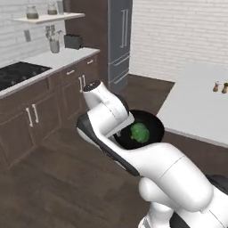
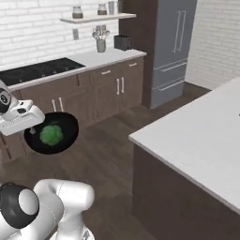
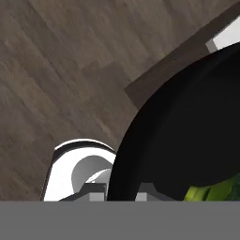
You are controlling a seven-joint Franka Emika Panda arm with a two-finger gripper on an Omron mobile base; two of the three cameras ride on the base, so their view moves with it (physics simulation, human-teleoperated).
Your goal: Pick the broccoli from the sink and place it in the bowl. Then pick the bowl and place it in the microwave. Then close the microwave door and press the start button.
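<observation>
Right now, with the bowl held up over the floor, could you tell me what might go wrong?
1. The gripper pinches the bowl only at its rim, so the bowl could slip or tip.
2. The broccoli lies loose inside and could roll out over the wood floor.
3. The island counter is close; a swing could clip it.

Robot arm [image 1: 169,173]: glossy white shell of thick rounded segments, with dark grey to black bands and caps at the joints. Hand [image 2: 21,119]: white, boxy block with a dark round end cap. Fingers [image 3: 93,193]: small, dark grey, squared tips.
</observation>
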